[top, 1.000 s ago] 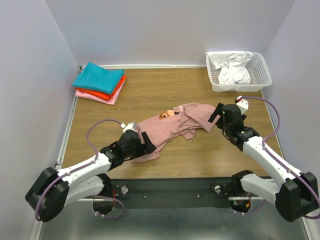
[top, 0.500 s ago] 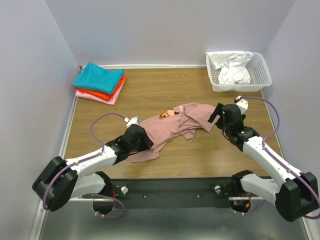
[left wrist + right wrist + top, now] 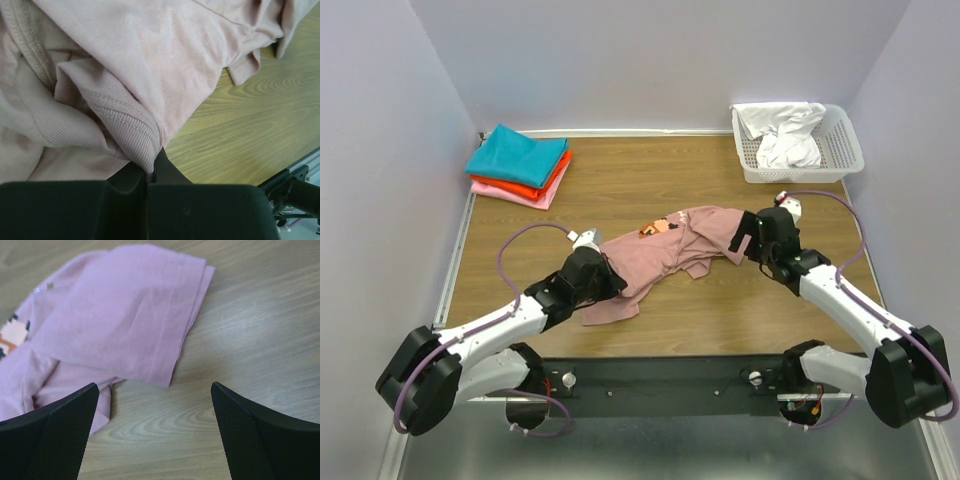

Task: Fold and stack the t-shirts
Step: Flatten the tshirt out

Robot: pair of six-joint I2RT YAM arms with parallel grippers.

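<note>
The left end effector point(image 3: 150, 170) was clenched on a ribbed band point(image 3: 127, 125) of the dusty-pink t-shirt point(image 3: 665, 250), probably the collar, with only a thin fold of cloth pinched between the jaws. The right end effector point(image 3: 154, 388) was released, its jaws spread wide. It hung just above the far right edge of the same shirt, where a flat, doubled flap of cloth ended on the bare desk point(image 3: 620, 190).

The shirt lay crumpled in a diagonal strip across the middle of the desk, between the two arms, with its printed patch facing up near the centre. It was well apart from the folded t-shirts point(image 3: 518, 165) stacked at the far left corner.

By my judgement the step in hand was spreading the shirt flat before folding. To do it well, the right end effector should come down on the flap's edge and catch both layers near a corner, not mid-panel. The two arms should then draw apart gently and evenly, since the left pinch looked shallow and a hard tug could strip it loose. Low, dragging pulls would smooth the bunched cloth near the left arm better than a high lift. The white mesh basket point(image 3: 848, 160) stood at the far right, out of the way.
</note>
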